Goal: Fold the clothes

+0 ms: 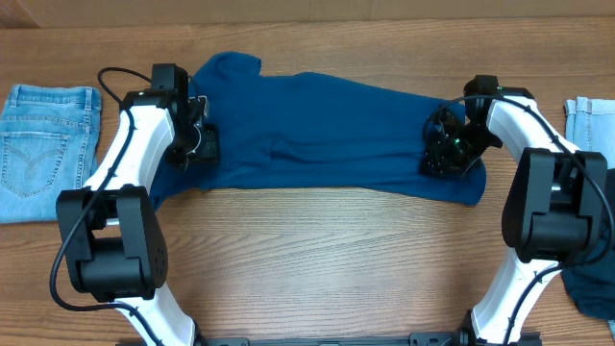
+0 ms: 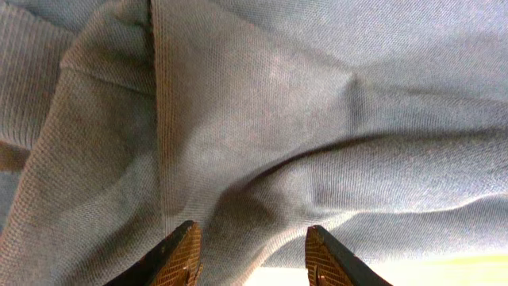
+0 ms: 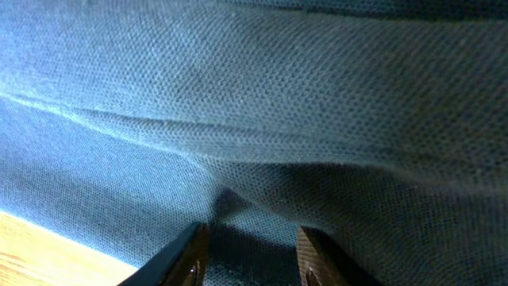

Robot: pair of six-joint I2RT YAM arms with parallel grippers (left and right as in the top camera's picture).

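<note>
The clothes in play are a deep blue jersey shirt [image 1: 327,125], spread wide and wrinkled across the back half of the table. My left gripper [image 1: 204,142] rests on its left end and my right gripper [image 1: 440,149] on its right end. In the left wrist view the jaws of the left gripper [image 2: 252,254] stand apart, with a raised fold of the cloth [image 2: 262,119] running up from between them. The right gripper [image 3: 252,254] also has its jaws apart, over wrinkled blue fabric [image 3: 278,95], with nothing pinched. The garment's near edge and the wooden table [image 3: 40,246] show at lower left.
Light-blue denim jeans [image 1: 43,149] lie folded at the far left. Another pale denim piece [image 1: 588,120] sits at the right edge, and a dark blue cloth [image 1: 591,288] lies at the lower right behind the right arm. Bare wood table [image 1: 327,259] runs along the front.
</note>
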